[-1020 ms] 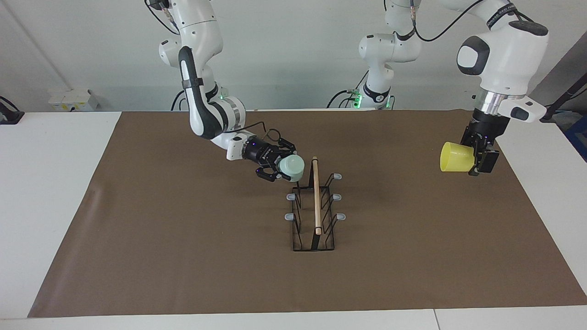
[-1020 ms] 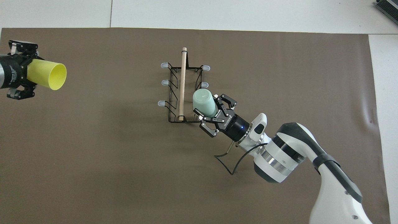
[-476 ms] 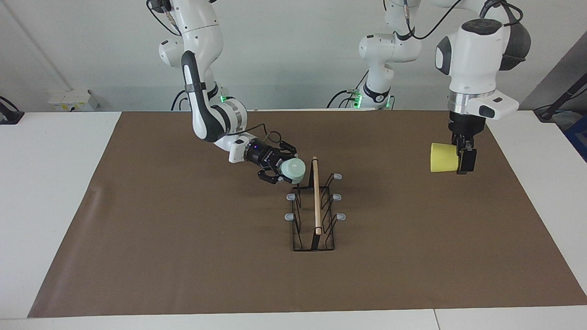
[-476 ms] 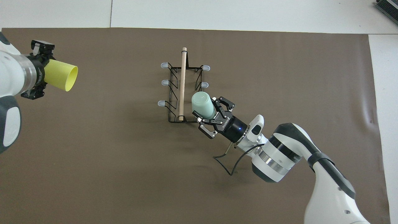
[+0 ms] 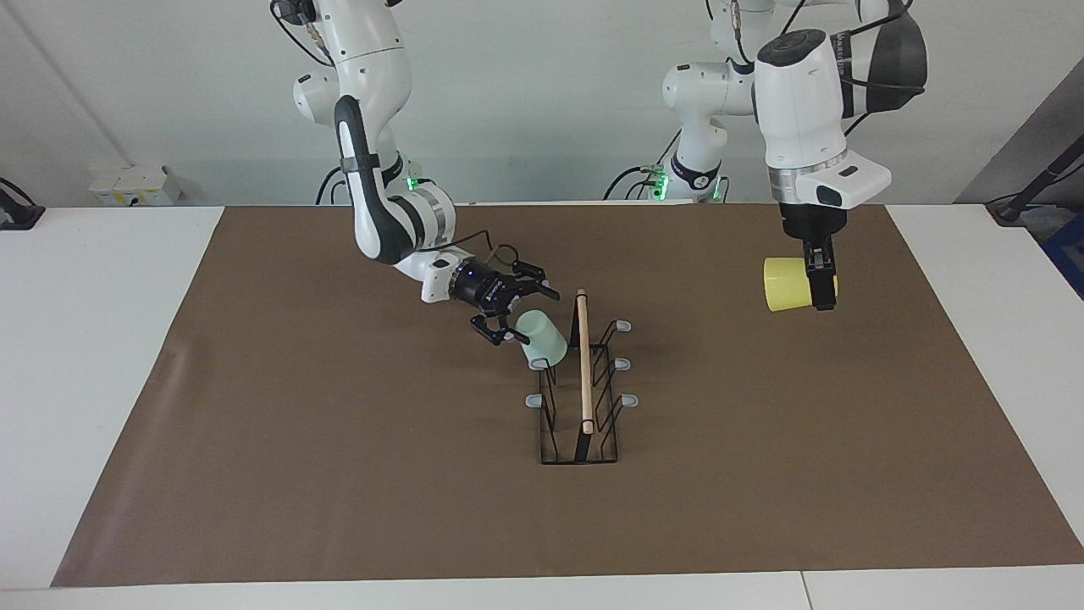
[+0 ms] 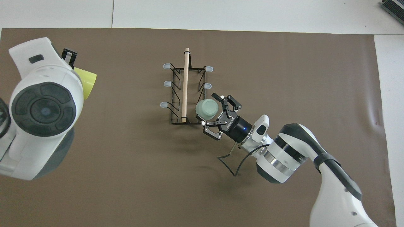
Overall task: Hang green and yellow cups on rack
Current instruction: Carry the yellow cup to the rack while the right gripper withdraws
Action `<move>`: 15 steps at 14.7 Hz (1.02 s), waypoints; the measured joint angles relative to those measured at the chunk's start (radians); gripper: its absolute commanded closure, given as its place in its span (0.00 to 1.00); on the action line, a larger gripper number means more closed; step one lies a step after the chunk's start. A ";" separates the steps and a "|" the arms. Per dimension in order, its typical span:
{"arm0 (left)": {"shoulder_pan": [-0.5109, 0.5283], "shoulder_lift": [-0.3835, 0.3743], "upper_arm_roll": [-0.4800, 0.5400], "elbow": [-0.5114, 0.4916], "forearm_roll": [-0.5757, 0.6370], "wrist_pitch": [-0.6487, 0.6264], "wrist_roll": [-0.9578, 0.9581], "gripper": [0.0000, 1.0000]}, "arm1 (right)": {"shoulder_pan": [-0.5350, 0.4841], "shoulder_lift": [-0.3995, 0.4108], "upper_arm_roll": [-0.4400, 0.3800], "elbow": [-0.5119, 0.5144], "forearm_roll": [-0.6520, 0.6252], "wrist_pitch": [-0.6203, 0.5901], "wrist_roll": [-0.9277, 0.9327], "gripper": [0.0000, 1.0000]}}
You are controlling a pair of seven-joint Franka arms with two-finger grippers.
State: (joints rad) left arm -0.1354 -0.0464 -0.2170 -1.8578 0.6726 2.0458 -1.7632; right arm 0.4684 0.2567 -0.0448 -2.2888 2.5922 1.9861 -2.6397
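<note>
Since the earlier frames, we see the right gripper point(image 5: 518, 315) spread open, releasing the mint green cup point(image 5: 542, 338), which now hangs tilted on the rack's point(image 5: 580, 398) prong nearest the robots, toward the right arm's end. We see the left gripper point(image 5: 820, 286) clenched on the yellow cup point(image 5: 786, 284), now carried closer to the rack.

From overhead, we see the green cup point(image 6: 206, 108) beside the wooden rod point(image 6: 185, 84), the right gripper's fingers point(image 6: 224, 101) apart around it. The yellow cup point(image 6: 86, 81) shows partly under the left arm point(image 6: 42, 107).
</note>
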 measured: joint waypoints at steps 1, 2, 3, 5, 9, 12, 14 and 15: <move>0.000 -0.002 -0.022 0.000 0.028 -0.020 -0.022 1.00 | -0.008 -0.003 -0.002 0.004 -0.010 0.004 -0.002 0.00; 0.000 -0.002 -0.045 0.000 0.054 -0.044 -0.041 1.00 | -0.024 -0.009 -0.004 0.008 -0.036 0.026 -0.006 0.00; 0.000 -0.002 -0.070 -0.001 0.081 -0.071 -0.061 1.00 | -0.049 -0.024 -0.005 0.015 -0.072 0.067 -0.011 0.00; 0.000 0.003 -0.127 -0.009 0.147 -0.140 -0.110 1.00 | -0.113 -0.079 -0.005 0.033 -0.156 0.175 -0.006 0.00; -0.001 0.056 -0.253 -0.014 0.265 -0.251 -0.232 1.00 | -0.252 -0.160 -0.007 0.069 -0.488 0.252 0.137 0.00; -0.001 0.101 -0.340 -0.014 0.312 -0.325 -0.325 1.00 | -0.377 -0.161 -0.008 0.129 -0.813 0.252 0.278 0.00; -0.002 0.123 -0.378 -0.015 0.335 -0.360 -0.352 1.00 | -0.441 -0.158 -0.009 0.170 -1.008 0.252 0.367 0.00; -0.003 0.144 -0.401 -0.015 0.364 -0.389 -0.366 1.00 | -0.464 -0.157 -0.009 0.189 -1.096 0.252 0.413 0.00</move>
State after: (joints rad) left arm -0.1383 0.0977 -0.6176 -1.8724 1.0362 1.6563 -2.1294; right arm 0.0043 0.1001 -0.0534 -2.0999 1.4966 2.2383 -2.2266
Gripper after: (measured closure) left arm 0.414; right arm 0.000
